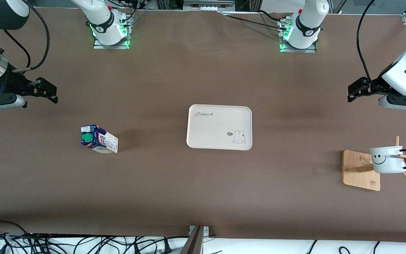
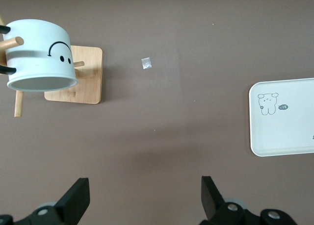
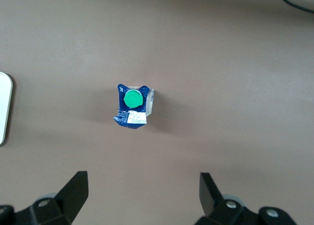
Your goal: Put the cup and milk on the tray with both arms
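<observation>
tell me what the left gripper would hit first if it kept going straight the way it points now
Probably bare table. The left gripper is open and looks down on brown surface, with the cup on its wooden rack off to one side and the tray off to the other.

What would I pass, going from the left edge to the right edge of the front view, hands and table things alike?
Right gripper, fingers open → milk carton → cream Rabbit tray → left gripper, fingers open → wooden rack base → smiley cup hanging on the rack's peg.
</observation>
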Controlling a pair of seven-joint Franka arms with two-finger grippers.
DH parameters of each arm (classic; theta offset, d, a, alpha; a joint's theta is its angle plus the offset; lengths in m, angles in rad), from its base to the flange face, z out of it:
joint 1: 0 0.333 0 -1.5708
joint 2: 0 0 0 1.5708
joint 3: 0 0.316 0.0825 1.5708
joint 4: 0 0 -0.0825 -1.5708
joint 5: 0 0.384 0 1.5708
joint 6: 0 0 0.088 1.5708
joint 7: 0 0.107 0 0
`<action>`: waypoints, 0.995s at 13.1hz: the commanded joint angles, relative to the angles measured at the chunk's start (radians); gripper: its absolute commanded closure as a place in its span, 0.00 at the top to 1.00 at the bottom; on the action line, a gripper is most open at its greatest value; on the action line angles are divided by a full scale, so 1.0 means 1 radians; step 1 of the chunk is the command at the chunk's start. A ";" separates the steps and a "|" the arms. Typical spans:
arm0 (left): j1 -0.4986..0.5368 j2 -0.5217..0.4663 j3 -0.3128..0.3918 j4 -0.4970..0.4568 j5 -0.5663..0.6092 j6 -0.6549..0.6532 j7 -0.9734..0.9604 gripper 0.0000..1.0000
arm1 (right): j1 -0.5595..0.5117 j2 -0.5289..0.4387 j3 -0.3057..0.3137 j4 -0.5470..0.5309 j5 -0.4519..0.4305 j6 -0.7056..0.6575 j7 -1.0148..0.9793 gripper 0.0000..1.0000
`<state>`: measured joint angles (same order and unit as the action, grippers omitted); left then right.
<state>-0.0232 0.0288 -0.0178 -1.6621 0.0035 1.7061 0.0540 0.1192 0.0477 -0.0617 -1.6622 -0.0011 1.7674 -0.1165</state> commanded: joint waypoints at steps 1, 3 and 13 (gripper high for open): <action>0.000 0.019 -0.001 0.038 0.009 -0.028 0.009 1.00 | -0.006 0.008 0.005 0.010 0.000 -0.005 0.020 1.00; -0.001 0.019 -0.001 0.039 0.007 -0.028 0.006 1.00 | -0.001 0.006 0.005 0.016 -0.003 -0.008 0.018 1.00; -0.003 0.016 -0.001 0.038 0.009 -0.051 0.006 1.00 | 0.026 0.225 0.011 0.050 0.044 0.016 -0.027 1.00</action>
<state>-0.0240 0.0315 -0.0178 -1.6578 0.0035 1.6829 0.0540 0.1346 0.1771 -0.0486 -1.6433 0.0343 1.7819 -0.1159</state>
